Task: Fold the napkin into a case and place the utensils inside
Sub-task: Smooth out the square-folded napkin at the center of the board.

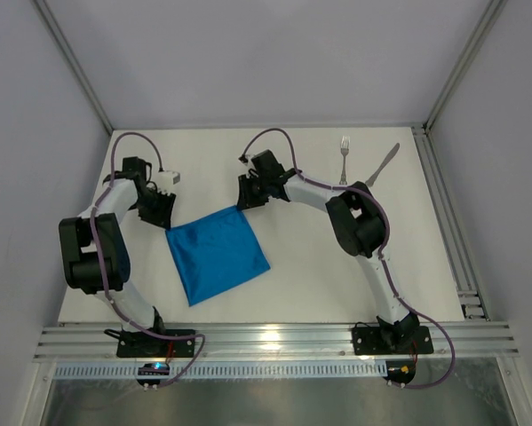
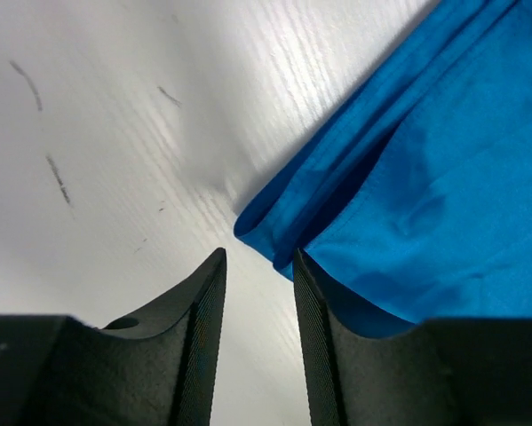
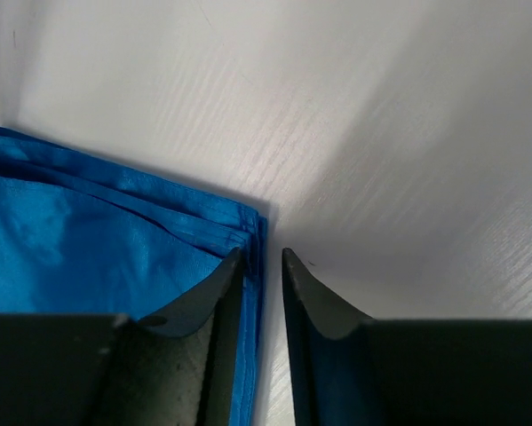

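No words, numbers, labels or signs are showing clearly enough to read in any of the views.

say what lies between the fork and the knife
Nothing does: in the top view only bare white table separates the fork from the knife.
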{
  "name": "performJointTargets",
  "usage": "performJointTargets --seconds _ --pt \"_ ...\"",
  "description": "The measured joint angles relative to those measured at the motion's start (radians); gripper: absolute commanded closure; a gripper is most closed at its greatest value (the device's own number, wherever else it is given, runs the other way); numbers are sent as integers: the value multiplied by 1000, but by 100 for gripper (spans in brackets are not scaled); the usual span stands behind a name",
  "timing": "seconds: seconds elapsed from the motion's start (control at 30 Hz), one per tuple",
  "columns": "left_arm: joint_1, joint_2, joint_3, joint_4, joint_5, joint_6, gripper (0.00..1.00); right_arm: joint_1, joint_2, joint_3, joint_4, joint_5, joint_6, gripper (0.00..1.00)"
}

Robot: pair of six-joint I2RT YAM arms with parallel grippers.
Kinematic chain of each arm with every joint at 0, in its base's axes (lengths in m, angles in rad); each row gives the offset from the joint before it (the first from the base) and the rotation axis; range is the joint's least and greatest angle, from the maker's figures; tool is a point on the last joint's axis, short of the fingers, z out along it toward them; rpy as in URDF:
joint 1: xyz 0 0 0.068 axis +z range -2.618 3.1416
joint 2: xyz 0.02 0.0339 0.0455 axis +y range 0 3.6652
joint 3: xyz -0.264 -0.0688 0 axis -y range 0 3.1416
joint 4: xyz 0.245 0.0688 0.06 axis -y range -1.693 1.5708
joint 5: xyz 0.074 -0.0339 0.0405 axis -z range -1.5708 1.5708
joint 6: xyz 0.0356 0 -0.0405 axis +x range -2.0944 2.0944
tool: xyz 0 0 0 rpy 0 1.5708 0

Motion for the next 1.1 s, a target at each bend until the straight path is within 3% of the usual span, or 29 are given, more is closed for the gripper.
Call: performJointTargets --seconds 0.2,0.27,0.43,0.67,0.73,1.03,1.07,1.1 --pt "47 37 39 26 23 -31 67 3 0 -5 -9 -5 7 94" --pt "51 52 39 29 27 -36 66 4 0 -5 -14 -6 8 96" --pt "51 99 39 28 48 -39 67 8 0 -5 -17 -2 8 96" --pt "51 109 23 26 69 -36 95 25 -6 -5 -18 42 7 96" --pt "51 109 13 26 76 -32 99 29 -8 -5 -18 51 7 96" --pt "47 107 -17 26 112 -10 100 36 -14 -5 -17 88 8 96" --pt "47 105 -21 26 118 -8 100 36 -14 -5 -17 90 7 94" --pt "47 103 -25 26 122 -7 100 36 -15 -5 -17 90 8 86"
